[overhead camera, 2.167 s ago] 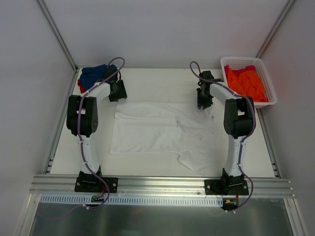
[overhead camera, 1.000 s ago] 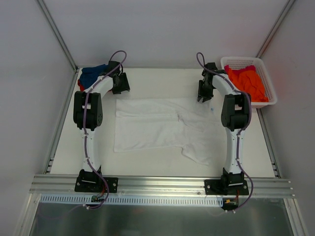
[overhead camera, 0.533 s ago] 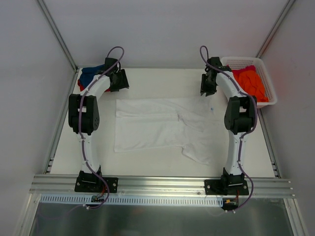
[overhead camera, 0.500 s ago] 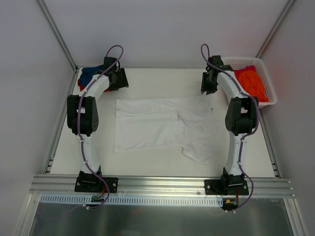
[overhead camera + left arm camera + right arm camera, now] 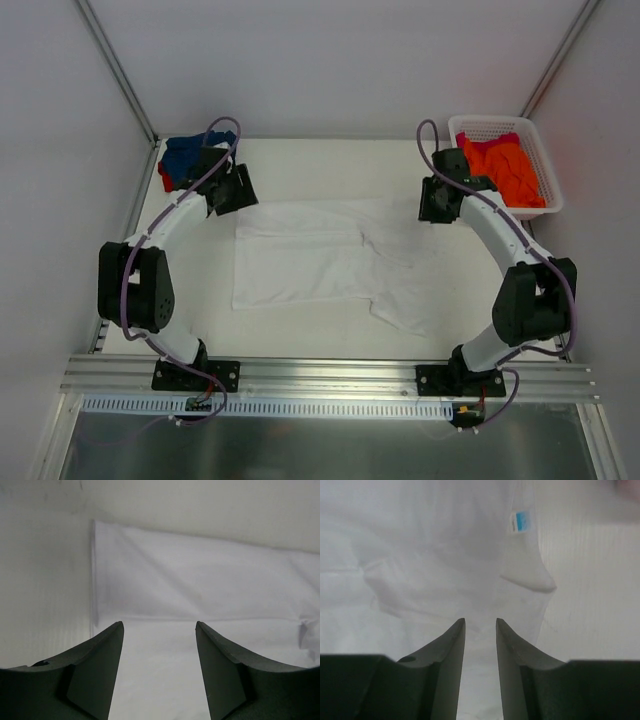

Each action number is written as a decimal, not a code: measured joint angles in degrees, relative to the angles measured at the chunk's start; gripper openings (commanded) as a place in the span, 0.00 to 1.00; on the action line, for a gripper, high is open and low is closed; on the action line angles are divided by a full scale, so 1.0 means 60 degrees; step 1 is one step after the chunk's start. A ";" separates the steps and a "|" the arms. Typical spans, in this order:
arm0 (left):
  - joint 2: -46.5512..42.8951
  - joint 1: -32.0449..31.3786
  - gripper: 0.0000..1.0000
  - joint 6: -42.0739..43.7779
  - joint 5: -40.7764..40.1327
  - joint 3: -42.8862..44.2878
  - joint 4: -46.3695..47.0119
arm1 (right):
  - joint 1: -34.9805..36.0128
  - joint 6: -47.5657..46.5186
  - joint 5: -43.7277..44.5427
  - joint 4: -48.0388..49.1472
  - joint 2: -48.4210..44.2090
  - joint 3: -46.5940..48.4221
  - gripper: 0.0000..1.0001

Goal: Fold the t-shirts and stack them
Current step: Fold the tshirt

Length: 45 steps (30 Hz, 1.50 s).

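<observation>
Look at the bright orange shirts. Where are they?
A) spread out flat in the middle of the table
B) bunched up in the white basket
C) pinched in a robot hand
B: the orange shirts lie bunched up inside the white basket in the far right corner. The shirt spread flat in the middle is the white one.

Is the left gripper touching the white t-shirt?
Cannot tell. Left wrist view shows the left gripper open over the white t-shirt, but not whether fingertips reach it.
</observation>
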 measured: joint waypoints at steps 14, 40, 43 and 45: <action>-0.2506 -0.1392 0.60 -0.1089 -0.0069 -0.4634 0.0809 | 0.1993 0.1402 0.1020 0.0310 -0.3679 -0.4586 0.36; -0.8171 -0.1585 0.59 -0.2565 -0.0831 -0.7705 -0.0197 | 0.4619 0.3373 0.1967 -0.0087 -0.5246 -0.6852 0.36; -0.8695 -0.1647 0.58 -0.2769 -0.0900 -0.7938 -0.0586 | 0.4736 0.3428 0.1967 -0.0131 -0.5391 -0.7009 0.36; -0.9045 -0.1708 0.58 -0.2878 -0.0987 -0.8105 -0.0951 | 0.4841 0.3453 0.1967 -0.0157 -0.5464 -0.7100 0.36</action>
